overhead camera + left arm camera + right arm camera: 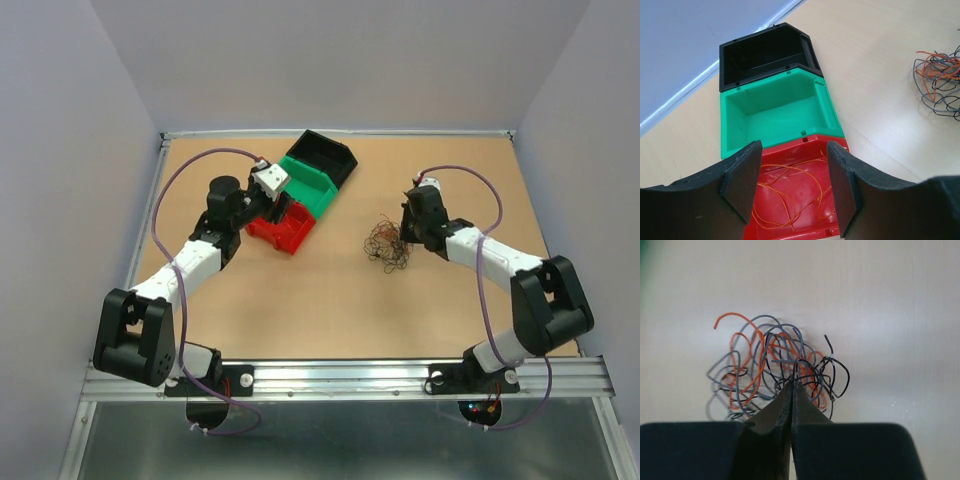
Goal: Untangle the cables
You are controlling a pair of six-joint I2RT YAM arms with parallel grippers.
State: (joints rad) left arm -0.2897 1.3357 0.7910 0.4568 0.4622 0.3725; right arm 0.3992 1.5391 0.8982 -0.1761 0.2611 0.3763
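Observation:
The cables (386, 243) lie as a small tangle of orange, grey and black wires on the table right of centre. They also show at the right edge of the left wrist view, cables (940, 80). My right gripper (405, 238) sits at the tangle's right side. In its own view the right gripper (791, 382) is shut, tips pressed together just above the cables (775, 365). My left gripper (794, 150) hangs open over the red bin (836, 142), where a loose orange wire (790, 172) lies coiled.
Three bins stand in a row at the back left: black bin (325, 153), green bin (310, 185), red bin (285, 232). The green bin (775, 110) and black bin (760, 55) look empty. Walls close the table on three sides.

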